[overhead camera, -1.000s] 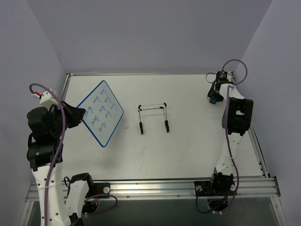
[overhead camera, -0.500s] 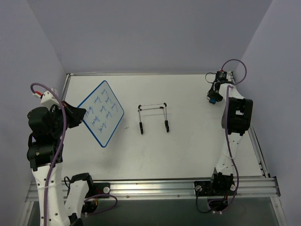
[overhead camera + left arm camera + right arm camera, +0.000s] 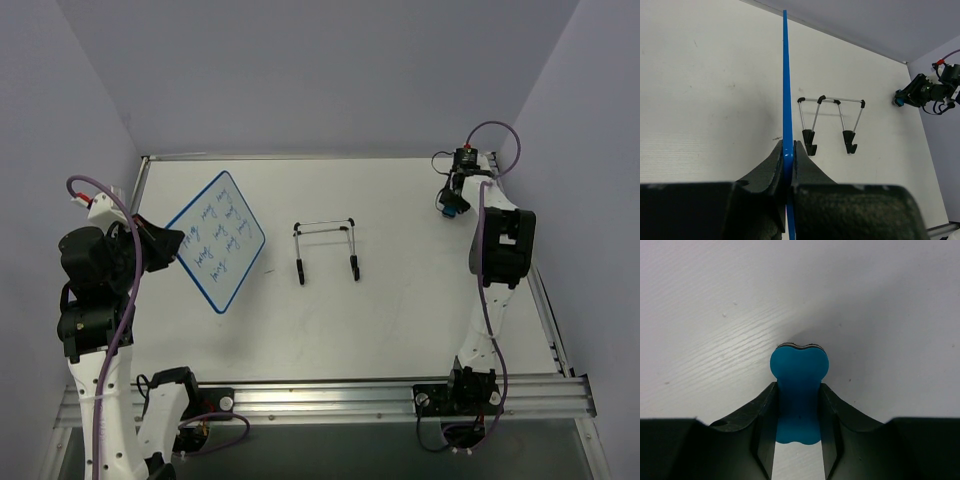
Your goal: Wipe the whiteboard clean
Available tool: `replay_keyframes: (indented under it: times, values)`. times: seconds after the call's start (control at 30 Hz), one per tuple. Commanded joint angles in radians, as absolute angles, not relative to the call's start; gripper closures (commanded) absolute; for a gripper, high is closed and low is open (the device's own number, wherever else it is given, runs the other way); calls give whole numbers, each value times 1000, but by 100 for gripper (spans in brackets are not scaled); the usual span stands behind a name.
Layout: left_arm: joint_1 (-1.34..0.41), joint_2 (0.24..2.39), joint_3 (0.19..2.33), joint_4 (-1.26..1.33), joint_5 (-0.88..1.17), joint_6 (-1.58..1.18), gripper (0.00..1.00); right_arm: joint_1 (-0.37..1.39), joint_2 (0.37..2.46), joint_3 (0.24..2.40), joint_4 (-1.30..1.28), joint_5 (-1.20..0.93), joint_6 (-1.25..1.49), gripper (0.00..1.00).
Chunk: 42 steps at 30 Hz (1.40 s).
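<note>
The whiteboard (image 3: 215, 238), blue-framed with rows of blue handwriting, is held tilted above the table's left side. My left gripper (image 3: 172, 243) is shut on its left edge. The left wrist view shows the whiteboard (image 3: 786, 75) edge-on as a thin blue line, clamped in the left gripper (image 3: 787, 145). At the far right of the table my right gripper (image 3: 452, 203) points down at a small blue eraser (image 3: 453, 212). In the right wrist view the eraser (image 3: 799, 365) is just off the table, and the right gripper (image 3: 799, 387) is shut on its narrow waist.
A thin silver wire stand (image 3: 325, 250) sits mid-table, right of the board; it also shows in the left wrist view as the stand (image 3: 830, 122). Lilac walls close in the table on the left, back and right. A metal rail (image 3: 330, 395) runs along the near edge.
The right jaws have narrowed onto the eraser, and the right wrist has shifted slightly left. The left arm and the whiteboard have stayed in place.
</note>
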<state>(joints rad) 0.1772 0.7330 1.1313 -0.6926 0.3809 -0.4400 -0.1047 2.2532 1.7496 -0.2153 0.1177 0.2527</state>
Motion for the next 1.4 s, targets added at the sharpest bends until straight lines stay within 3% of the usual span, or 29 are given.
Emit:
replay_keyframes:
  times: [0.0,0.33,0.67,0.87,1.1,1.37]
  values:
    - [172,712,1155,-574,426,-449,98,-75,2110,1752,-247,158,236,86]
    - [173,732,1238,-630,414,-448,98,76,1841,1710,-249,54,166,87]
    - [160,733,1287,-617,580,-469,98,451,1479,1485,-97,-127,199,87]
    - [137,707,1279,-620,649,-491,98,699,1280,1289,58,-114,284,88]
    - [129,664,1171,-467,828,-638,98,917,1210,1193,155,-37,321,88]
    - [121,638,1120,-411,847,-699,98,1132,1245,1183,265,93,299,89]
